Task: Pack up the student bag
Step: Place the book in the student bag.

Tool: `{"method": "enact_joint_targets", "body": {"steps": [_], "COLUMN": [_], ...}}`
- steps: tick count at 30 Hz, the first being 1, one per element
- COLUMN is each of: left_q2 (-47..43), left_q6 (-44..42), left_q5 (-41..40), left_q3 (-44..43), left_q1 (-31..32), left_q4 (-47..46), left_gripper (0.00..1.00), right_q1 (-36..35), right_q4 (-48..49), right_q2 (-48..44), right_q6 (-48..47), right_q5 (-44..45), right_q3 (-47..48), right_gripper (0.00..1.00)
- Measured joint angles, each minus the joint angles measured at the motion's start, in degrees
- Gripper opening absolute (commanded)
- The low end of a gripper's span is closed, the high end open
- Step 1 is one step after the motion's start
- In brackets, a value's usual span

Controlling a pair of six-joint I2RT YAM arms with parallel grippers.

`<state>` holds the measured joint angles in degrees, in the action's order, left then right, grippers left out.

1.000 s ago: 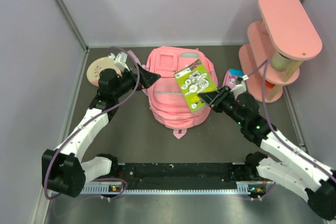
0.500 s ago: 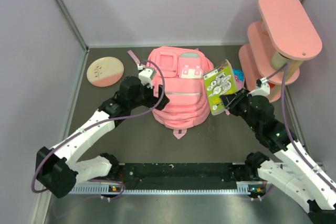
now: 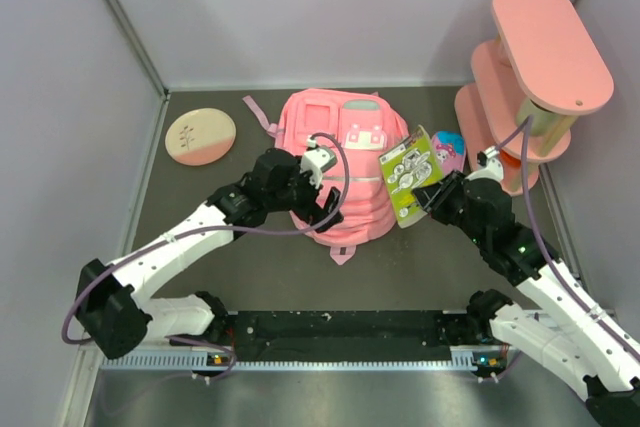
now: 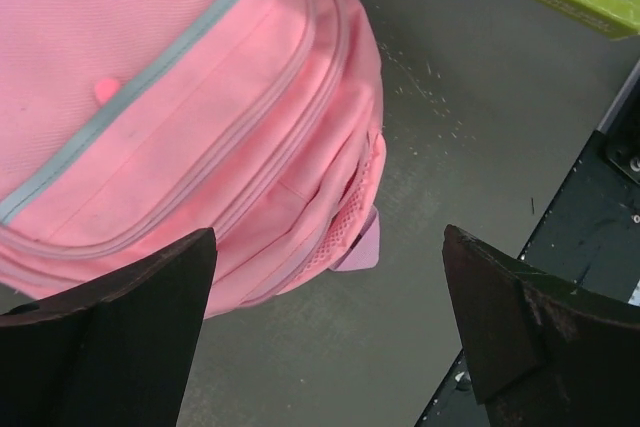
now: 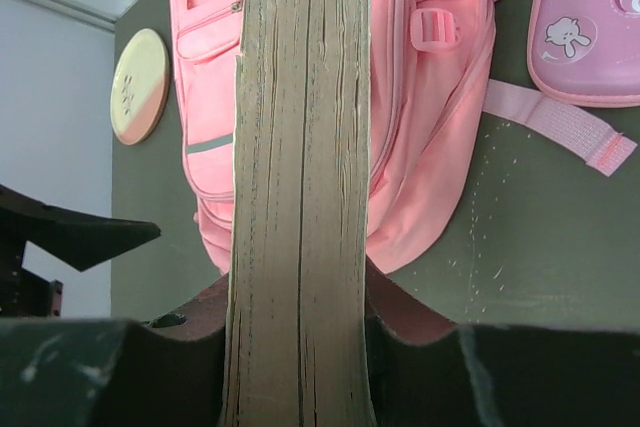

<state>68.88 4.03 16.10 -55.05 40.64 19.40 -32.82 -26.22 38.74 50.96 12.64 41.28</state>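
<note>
on the worktop [image 3: 400, 267], the left jaws hang released over the student bag [image 3: 312, 119]; the right jaws clench a green book [image 3: 405, 175] just beside it.

Robotics lab test cell. Dark grey flat bench [image 3: 250, 257] boxed on three sides by plain pale lilac wall panels [image 3: 320, 7] set in bare aluminium corner struts [image 3: 120, 17]. Black mounting rail [image 3: 340, 327] bolted along bench's near edge.
</note>
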Motion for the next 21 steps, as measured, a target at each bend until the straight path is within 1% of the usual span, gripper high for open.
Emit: {"method": "enact_joint_targets", "body": {"steps": [4,11,21], "left_q2": [2.3,9.3,12.9], "left_q6": [-2.0,-6.3,-8.3], "left_q5": [1.1,0.8,-4.9], "left_q3": [0.0,-1.4,-3.4], "left_q1": [2.0,4.2,7.1], "left_q4": [0.3,4.7,6.5], "left_gripper": [0.98,0.97,0.95], "right_q1": [0.0,0.1,0.3], "right_q4": [0.0,0.0,0.1], "right_q2": [0.0,0.2,0.7], "right_q6": [1.2,1.7,2.3], "right_q5": [-0.5,-0.9,-2.4], "right_q3": [0.0,0.0,-0.1], "right_gripper": [0.00,0.00,0.00]}}
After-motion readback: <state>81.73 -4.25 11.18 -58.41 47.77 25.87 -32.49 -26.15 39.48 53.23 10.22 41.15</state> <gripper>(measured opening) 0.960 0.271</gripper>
